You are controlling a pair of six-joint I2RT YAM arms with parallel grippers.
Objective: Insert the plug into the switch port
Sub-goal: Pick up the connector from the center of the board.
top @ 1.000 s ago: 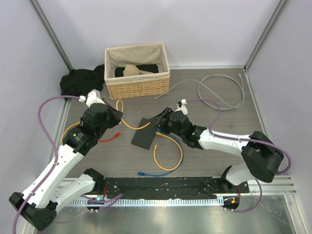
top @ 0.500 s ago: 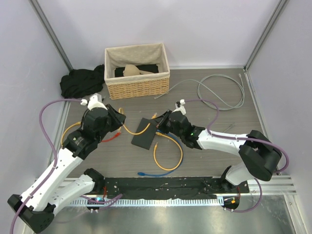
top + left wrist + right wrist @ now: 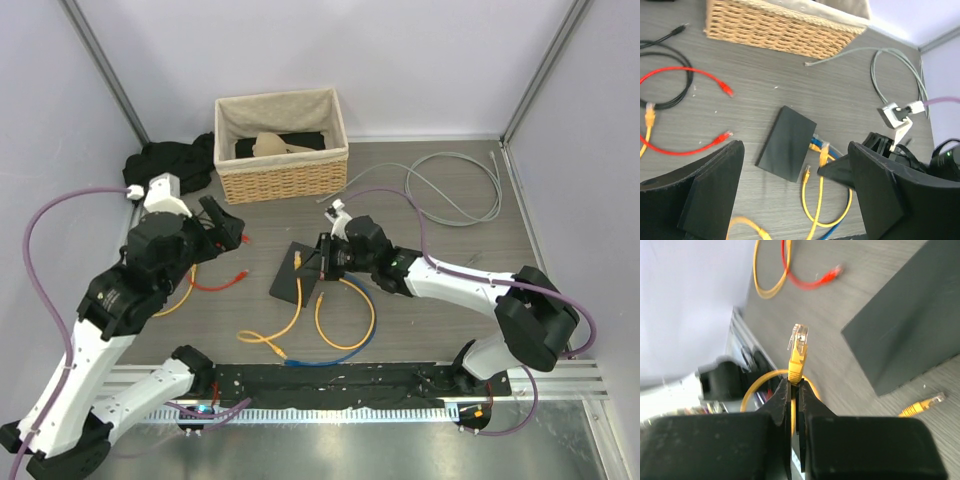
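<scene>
- Pinching the yellow cable (image 3: 792,412) just behind its plug (image 3: 797,346), the right gripper (image 3: 794,385) has its fingers pressed together on it, and the plug sticks out past the fingertips.
- From above, the right gripper (image 3: 318,258) sits at the right edge of the switch (image 3: 298,275). The plug (image 3: 299,258) shows over the switch's far right part, and the cable trails toward the near edge of the table (image 3: 450,260).
- The right wrist view shows the plug in the air with the switch (image 3: 910,335) off to one side. The two are apart, so the plug is not in a port.
- No sockets can be made out on the switch in any view.
- The switch lies flat in the middle of the table, its matte top up, turned at an angle to the table edges.
- The left gripper (image 3: 222,225) is held above the table to the left of the switch, well apart from it. Its fingers (image 3: 710,185) are spread wide and hold nothing.
- In the left wrist view the switch (image 3: 787,142) shows between the two open fingers, with the held plug (image 3: 824,150) at its right edge.
- A second yellow cable (image 3: 345,315) loops on the table just near and right of the switch, with a blue cable (image 3: 330,355) along its near side.
- A red cable (image 3: 215,283) lies left of the switch, and a black cable (image 3: 670,97) is beside it.
- A basket (image 3: 282,180) stands at the far side, with a black cloth (image 3: 160,165) to its left.
- A grey cable (image 3: 455,185) coils at the far right.
</scene>
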